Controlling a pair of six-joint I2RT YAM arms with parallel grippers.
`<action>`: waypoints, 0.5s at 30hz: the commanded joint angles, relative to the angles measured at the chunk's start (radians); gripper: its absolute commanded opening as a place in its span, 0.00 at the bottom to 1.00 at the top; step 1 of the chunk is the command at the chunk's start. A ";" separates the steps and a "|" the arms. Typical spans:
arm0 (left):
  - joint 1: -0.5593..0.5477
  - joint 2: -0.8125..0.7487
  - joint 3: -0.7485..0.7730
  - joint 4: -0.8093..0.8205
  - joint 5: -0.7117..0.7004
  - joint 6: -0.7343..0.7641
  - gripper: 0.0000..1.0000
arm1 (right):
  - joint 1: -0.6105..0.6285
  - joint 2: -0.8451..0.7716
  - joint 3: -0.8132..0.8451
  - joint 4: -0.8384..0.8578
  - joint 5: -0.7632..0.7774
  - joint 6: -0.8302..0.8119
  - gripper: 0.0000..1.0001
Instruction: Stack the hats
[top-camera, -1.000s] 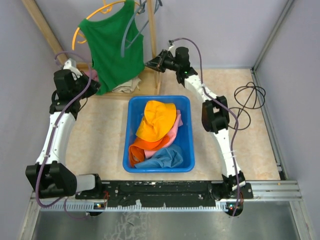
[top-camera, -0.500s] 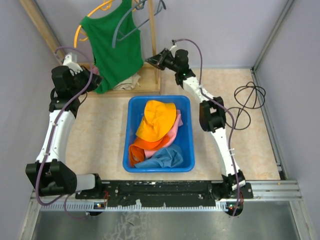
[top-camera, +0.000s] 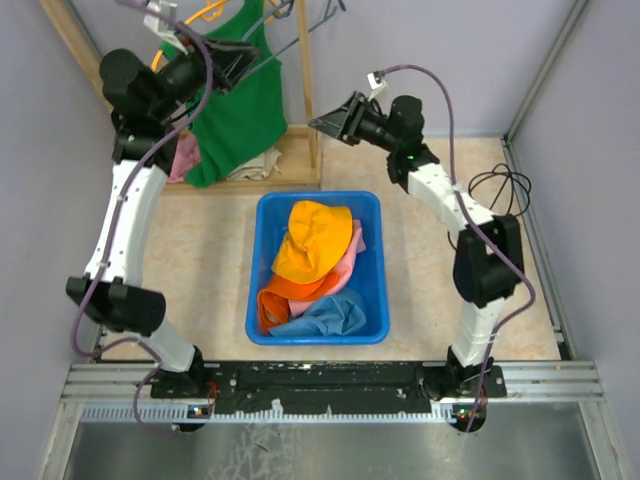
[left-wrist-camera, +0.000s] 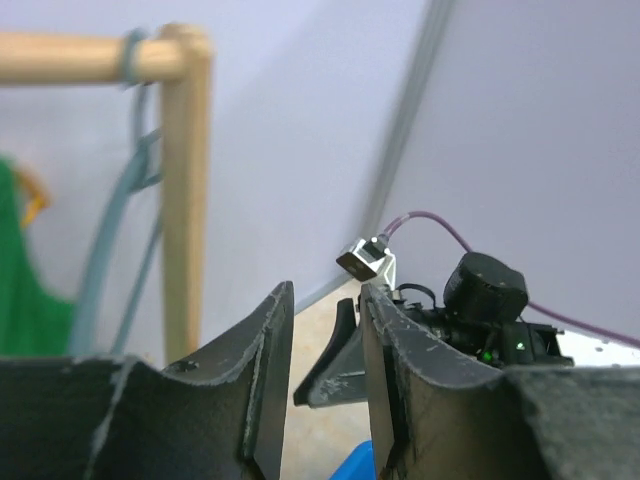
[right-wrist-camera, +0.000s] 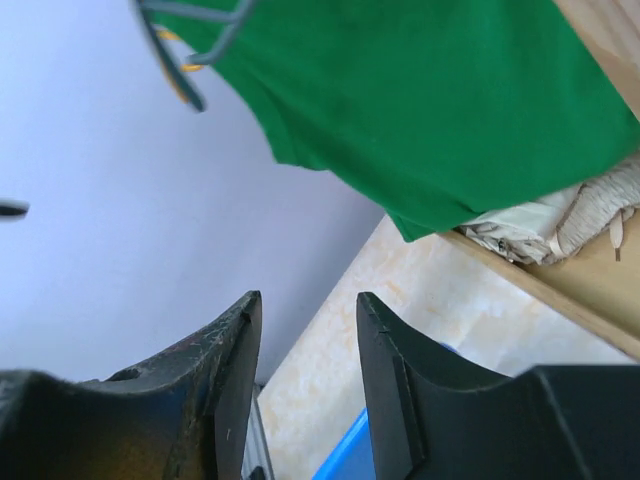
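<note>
Left wrist: shows left gripper (left-wrist-camera: 325, 300) parted, holding nothing, up near wooden rack (left-wrist-camera: 185, 200). Right wrist: shows right gripper (right-wrist-camera: 305, 300) parted too, empty, facing green tank top (right-wrist-camera: 420, 90). Farther out, finds hats (top-camera: 300, 292) heaped in blue bin (top-camera: 378, 260), yellow-orange hat (top-camera: 312, 240) topmost.

You're seeing the yellow hat (top-camera: 312, 240) lying topmost in the bin (top-camera: 318, 196), pink hat (top-camera: 347, 266) peeking out from beneath, orange hat (top-camera: 283, 298) and blue hat (top-camera: 326, 316) lying crumpled nearer.
</note>
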 joint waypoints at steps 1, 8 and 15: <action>-0.069 0.176 0.216 -0.009 0.116 -0.015 0.44 | -0.045 -0.159 -0.182 0.043 -0.014 -0.071 0.47; -0.096 0.374 0.429 0.031 -0.031 0.064 0.47 | -0.101 -0.325 -0.344 0.038 -0.017 -0.081 0.51; -0.096 0.561 0.549 0.147 -0.117 0.076 0.41 | -0.119 -0.410 -0.397 -0.052 0.011 -0.145 0.52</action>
